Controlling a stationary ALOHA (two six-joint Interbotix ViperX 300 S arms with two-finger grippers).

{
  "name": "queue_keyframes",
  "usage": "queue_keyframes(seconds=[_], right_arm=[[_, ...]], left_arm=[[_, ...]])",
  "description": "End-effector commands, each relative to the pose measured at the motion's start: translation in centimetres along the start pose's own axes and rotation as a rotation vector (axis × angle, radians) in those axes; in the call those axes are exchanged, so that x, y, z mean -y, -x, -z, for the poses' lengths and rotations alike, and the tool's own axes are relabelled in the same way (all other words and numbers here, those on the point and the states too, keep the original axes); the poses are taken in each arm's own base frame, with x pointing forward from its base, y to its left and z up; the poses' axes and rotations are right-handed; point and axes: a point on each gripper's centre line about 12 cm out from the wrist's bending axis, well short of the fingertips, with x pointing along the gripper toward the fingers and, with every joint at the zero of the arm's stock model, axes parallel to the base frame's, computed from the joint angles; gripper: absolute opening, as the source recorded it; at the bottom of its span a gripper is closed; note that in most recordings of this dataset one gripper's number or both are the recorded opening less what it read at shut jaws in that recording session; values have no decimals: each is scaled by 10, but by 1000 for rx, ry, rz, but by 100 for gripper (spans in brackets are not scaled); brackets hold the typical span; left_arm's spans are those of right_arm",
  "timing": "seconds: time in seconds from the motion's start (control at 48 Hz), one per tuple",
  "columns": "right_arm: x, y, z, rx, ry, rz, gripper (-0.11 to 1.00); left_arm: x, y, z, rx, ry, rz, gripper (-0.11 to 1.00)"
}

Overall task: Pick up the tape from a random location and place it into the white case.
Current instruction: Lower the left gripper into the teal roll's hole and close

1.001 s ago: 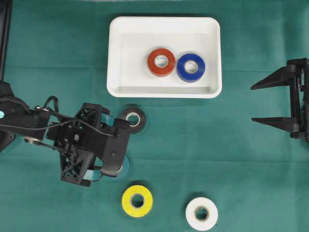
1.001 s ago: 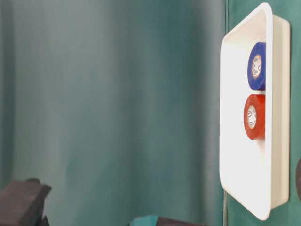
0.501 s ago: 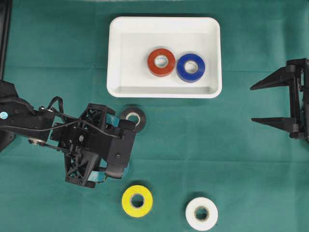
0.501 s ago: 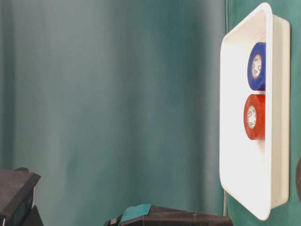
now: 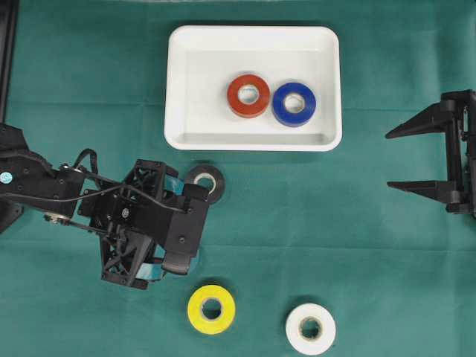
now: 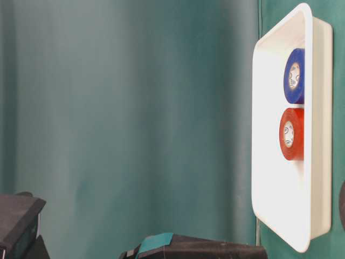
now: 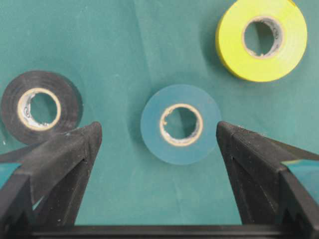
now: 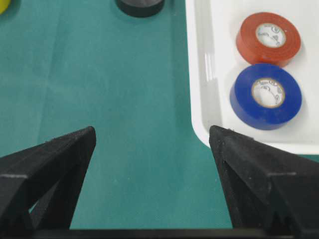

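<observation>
Starting at your left, the left end effector (image 7: pixel 158 144) hangs with its jaws spread wide and nothing between the pads, poised over a teal tape roll (image 7: pixel 180 123) that lies flat on the green worktop (image 5: pixel 312 223); in the wrist view the roll sits centred between the two fingers, clear of both. From overhead that roll is almost wholly hidden under the arm, so you cannot tell from there how low the fingers sit, and I would guess they are not down around it yet. Just beside it a black roll (image 5: pixel 206 184) lies below the white case (image 5: pixel 178 89), near its rim but apart from it, and a yellow roll (image 5: pixel 211 309) lies nearer the bottom edge. Moving right, the white case already holds a red roll (image 5: pixel 248 95) and a blue roll (image 5: pixel 294 103), side by side and about touching, so two placements look done. A white roll (image 5: pixel 310 329) waits on the worktop below. At your far right the right end effector (image 5: pixel 394 160) rests with its jaws apart and empty, well away from every roll. That leaves four rolls outside the case, with the teal one apparently next.
</observation>
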Motion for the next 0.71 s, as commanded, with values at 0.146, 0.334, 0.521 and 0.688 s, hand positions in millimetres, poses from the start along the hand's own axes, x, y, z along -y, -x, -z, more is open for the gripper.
queue_keyframes(seconds=[0.146, 0.334, 0.521, 0.688], right_arm=[[-1, 0, -9, 20, -3, -2, 88], [-1, 0, -10, 21, -4, -3, 88], [-1, -1, -9, 20, -3, -2, 88], [-1, -1, -9, 20, -3, -2, 88]], left_arm=[[1, 6, -5, 26, -3, -1, 97], [1, 3, -1, 14, -2, 0, 97], [2, -9, 5, 32, -4, 1, 97], [2, -27, 17, 46, -5, 0, 97]])
